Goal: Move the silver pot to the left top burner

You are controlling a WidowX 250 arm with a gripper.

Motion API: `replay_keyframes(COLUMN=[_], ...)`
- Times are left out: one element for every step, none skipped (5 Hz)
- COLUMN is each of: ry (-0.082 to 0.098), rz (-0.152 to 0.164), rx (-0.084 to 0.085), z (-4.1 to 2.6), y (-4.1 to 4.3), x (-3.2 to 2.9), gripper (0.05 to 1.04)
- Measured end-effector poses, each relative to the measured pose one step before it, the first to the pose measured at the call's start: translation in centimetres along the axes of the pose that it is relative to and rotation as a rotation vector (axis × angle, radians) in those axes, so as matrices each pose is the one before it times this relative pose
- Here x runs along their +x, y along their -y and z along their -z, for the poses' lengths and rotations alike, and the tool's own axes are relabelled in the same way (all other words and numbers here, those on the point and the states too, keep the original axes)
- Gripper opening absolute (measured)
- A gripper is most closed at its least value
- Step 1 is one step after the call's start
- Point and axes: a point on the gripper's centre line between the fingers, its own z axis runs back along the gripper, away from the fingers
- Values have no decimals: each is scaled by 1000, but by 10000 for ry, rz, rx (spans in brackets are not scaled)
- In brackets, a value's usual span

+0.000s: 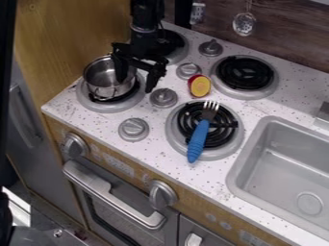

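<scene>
The gripper (135,84) hangs at the upper left with its two fingers spread apart. One finger is over or inside the silver pot (101,79), and the other is outside it to the right, so the pot's right wall lies between them. The pot stands upright on the lower left burner (103,106). Behind the gripper is the left top burner (181,54), partly hidden by the arm.
A blue-handled fork (199,137) lies across the lower right burner (226,151). The upper right burner (245,73) is bare. A cut fruit piece (200,86) sits among silver knobs (164,97). The sink (254,144) is at the right.
</scene>
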Motion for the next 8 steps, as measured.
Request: replay_keyframes(ry=[-277,-332,300,1384,1311,1211,699,162], rz=[-282,-135,-207,359,218,567,492,810], rx=[-37,-260,-168,-109,-18,-36,176,-73], z=[1514,1500,139,-359,-1255,-936,-1295,1696], y=[-743,32,-106,724,240,268,125,1608], x=[253,-154,-151,-466,302,1636,3140,3113], gripper=[961,770,460,220,99,72,71,70])
